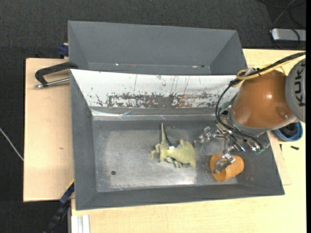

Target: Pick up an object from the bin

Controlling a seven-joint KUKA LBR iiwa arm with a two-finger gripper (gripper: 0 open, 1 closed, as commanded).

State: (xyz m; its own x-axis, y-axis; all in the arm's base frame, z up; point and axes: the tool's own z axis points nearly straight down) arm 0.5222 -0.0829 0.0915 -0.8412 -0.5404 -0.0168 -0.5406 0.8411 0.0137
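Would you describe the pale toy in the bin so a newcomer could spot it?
Look at the grey bin, near the middle of its floor. There lies a pale yellow-green toy animal with a thin tail; the lump to its right is round and orange.

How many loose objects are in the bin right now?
2: a pale yellow-green plastic toy animal mid-floor, and an orange rounded object at right beneath the end effector. The arm may hide others.
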